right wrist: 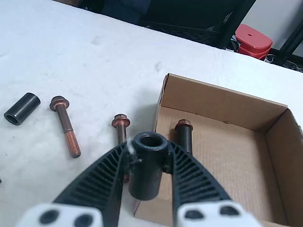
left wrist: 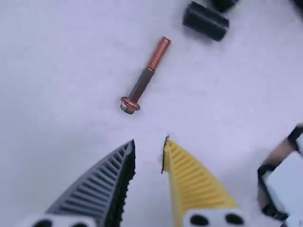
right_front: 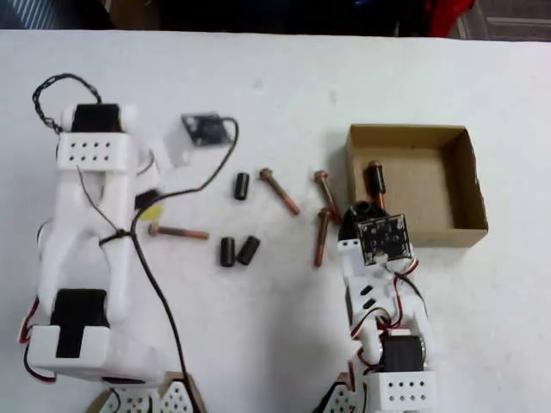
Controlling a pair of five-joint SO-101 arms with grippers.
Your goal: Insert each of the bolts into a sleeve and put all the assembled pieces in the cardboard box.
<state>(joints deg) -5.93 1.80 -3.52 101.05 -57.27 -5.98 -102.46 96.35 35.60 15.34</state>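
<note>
My right gripper (right wrist: 149, 152) is shut on a black sleeve (right wrist: 147, 165), held upright with its bore facing up, just outside the near wall of the cardboard box (right wrist: 222, 101). One bolt fitted in a sleeve (right wrist: 183, 135) lies inside the box. In the high view this gripper (right_front: 361, 217) sits at the box's (right_front: 461, 185) near left corner. My left gripper (left wrist: 149, 144) is open above the bare table, a short way from a copper bolt (left wrist: 144, 75) lying flat. That bolt (right_front: 176, 231) lies ahead of the left gripper (right_front: 151, 206).
Three loose black sleeves (right_front: 242, 186) (right_front: 227, 251) (right_front: 249, 249) and three more bolts (right_front: 280, 191) (right_front: 327, 194) (right_front: 320, 237) lie between the arms. A small black module (right_front: 205, 128) with a cable is the left arm's wrist camera. Open white table lies beyond.
</note>
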